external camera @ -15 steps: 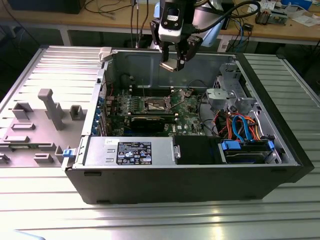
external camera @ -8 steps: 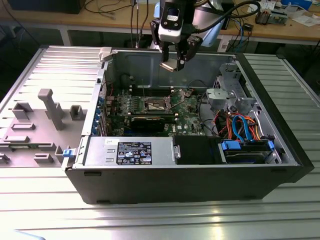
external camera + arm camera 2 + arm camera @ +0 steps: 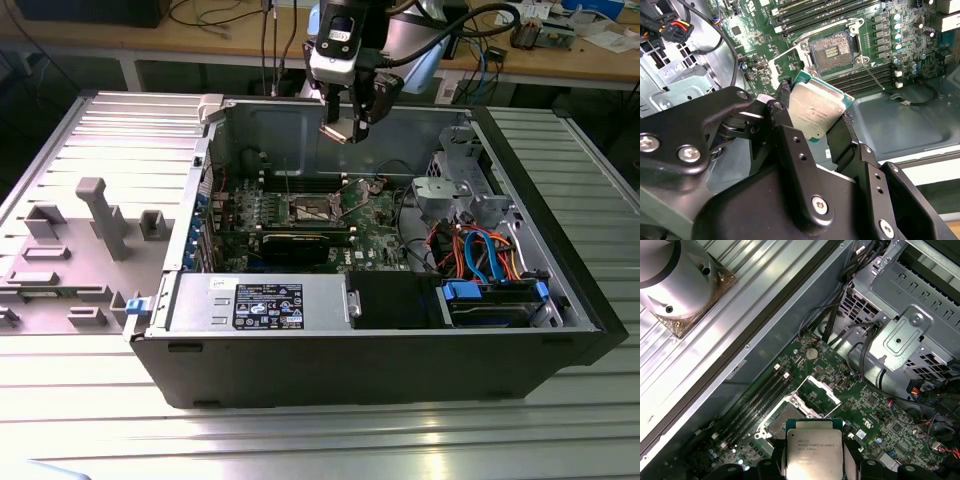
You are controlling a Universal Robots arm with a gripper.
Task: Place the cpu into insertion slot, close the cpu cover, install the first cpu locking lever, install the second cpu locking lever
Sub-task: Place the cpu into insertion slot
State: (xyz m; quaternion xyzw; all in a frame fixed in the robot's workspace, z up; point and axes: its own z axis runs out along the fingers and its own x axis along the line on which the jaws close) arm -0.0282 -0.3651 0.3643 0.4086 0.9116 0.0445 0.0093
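The open computer case (image 3: 350,370) lies on the ribbed surface (image 3: 300,440), with a printed label (image 3: 269,306) on its power supply (image 3: 200,305). High above the green motherboard (image 3: 875,412), the pincer (image 3: 816,106) clamps the cpu (image 3: 812,117) by its edges, its faintly printed top showing, well clear of the uncovered insertion slot (image 3: 832,50).

Electronics workshop: opened computer case (image 3: 350,370) on ribbed metal table (image 3: 300,445), cable-strewn wooden benches (image 3: 100,45) behind.

The flat square cpu (image 3: 816,114) has a dull silver-grey metal top and a green rim. The black tool (image 3: 815,105) gripping it looks matt and smooth, with shiny metal screws (image 3: 820,205). The ribbed metal bench (image 3: 320,445) gleams.
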